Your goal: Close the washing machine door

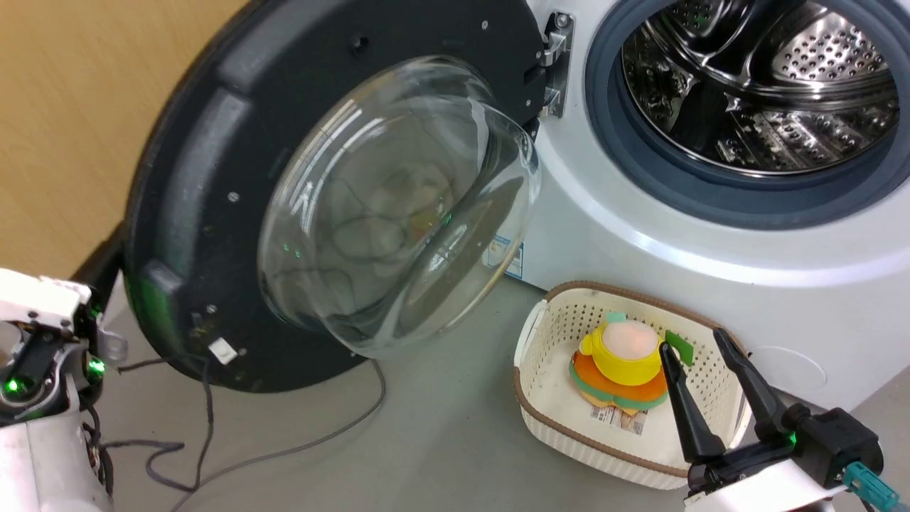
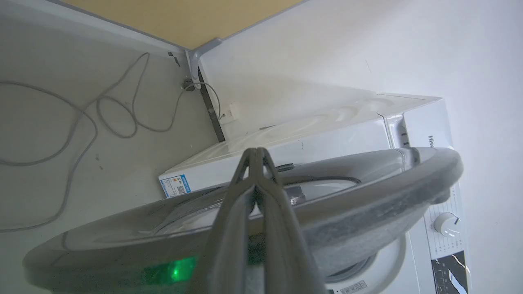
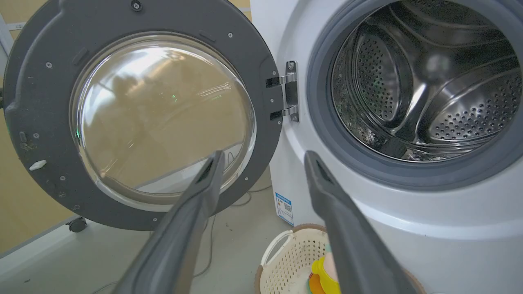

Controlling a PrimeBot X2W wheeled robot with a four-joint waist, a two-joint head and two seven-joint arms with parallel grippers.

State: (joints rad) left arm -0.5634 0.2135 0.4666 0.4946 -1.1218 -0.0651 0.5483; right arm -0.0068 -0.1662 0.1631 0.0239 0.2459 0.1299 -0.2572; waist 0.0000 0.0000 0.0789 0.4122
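Note:
The washing machine door [image 1: 213,178] stands wide open, swung out to the left, its clear glass bowl [image 1: 398,206] bulging towards me. To its right the white washing machine [image 1: 640,242] shows its steel drum [image 1: 768,78] inside the grey rubber ring. In the left wrist view my left gripper [image 2: 255,152] is shut with nothing in it, its fingers lying across the door's outer rim [image 2: 367,196]; whether they touch it I cannot tell. My right gripper [image 1: 693,346] is open above the basket, and in the right wrist view [image 3: 263,155] it points at the hinge side of the door [image 3: 41,102].
A cream perforated basket [image 1: 569,427] with a yellow and orange toy [image 1: 625,355] sits on the floor before the machine. Grey cables [image 1: 320,441] trail over the floor under the door. A tan wall [image 1: 57,107] stands behind the door. My left wrist [image 1: 35,306] is at the lower left.

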